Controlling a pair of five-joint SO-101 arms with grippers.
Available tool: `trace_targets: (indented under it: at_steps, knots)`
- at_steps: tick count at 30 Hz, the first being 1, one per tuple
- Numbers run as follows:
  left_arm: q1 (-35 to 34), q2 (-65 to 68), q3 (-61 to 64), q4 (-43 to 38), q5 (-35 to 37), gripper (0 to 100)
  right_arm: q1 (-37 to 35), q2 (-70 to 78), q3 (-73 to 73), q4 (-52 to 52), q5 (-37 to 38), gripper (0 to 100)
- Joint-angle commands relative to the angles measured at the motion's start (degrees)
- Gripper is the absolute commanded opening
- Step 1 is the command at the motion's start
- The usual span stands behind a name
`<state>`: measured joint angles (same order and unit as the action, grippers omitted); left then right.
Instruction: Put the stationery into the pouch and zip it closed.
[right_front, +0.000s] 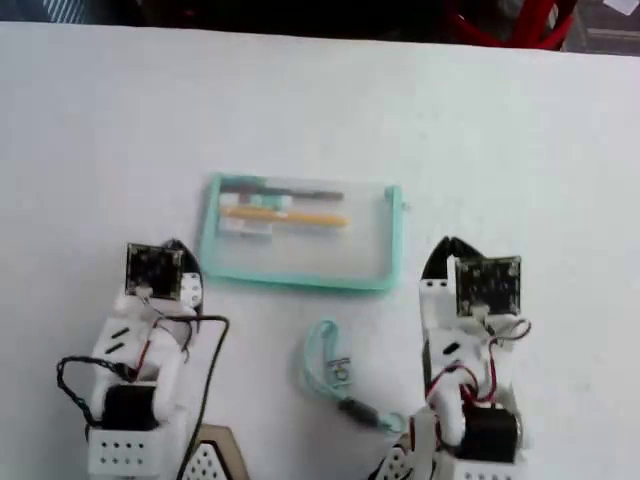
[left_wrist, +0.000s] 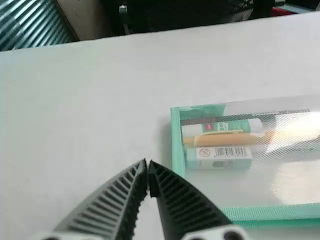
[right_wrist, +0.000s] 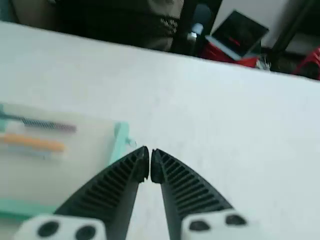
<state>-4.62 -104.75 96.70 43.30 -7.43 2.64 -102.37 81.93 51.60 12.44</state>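
A clear pouch (right_front: 300, 235) with a mint-green border lies flat on the white table. Inside it rest a yellow pen (right_front: 285, 216), a white eraser (right_front: 245, 230) and other stationery, also seen through the pouch (left_wrist: 250, 150) in the left wrist view. My left gripper (left_wrist: 148, 165) is shut with nothing held, just off the pouch's left end. My right gripper (right_wrist: 149, 156) is shut and empty, beside the pouch's right end (right_wrist: 120, 142) where the small zip pull sits. From above, the left gripper (right_front: 175, 246) and right gripper (right_front: 448, 246) flank the pouch's near corners.
A mint-green lanyard strap (right_front: 335, 375) with a dark clip lies on the table between the two arms, near the front. The table's far edge (right_front: 320, 35) borders dark clutter and a red object behind.
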Motion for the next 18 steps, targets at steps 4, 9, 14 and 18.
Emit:
trace_targets:
  at_steps: [4, 9, 14, 18]
  knots:
    - [-0.48, 0.22, 0.26, 9.23, 0.79, 3, 2.68, -0.84, 13.01, -2.42, -0.35, 2.5]
    - [-0.57, 0.22, 0.26, 14.51, 5.80, 3, 2.86, -0.84, 14.95, 4.26, -0.44, 2.1]
    - [-0.22, 0.22, 0.26, 17.32, 9.49, 3, 1.10, -0.84, 14.95, 9.54, -5.01, 2.2]
    - [-0.22, 0.22, 0.26, 21.63, 5.89, 3, -6.55, -0.84, 14.95, 17.10, -8.62, 2.0]
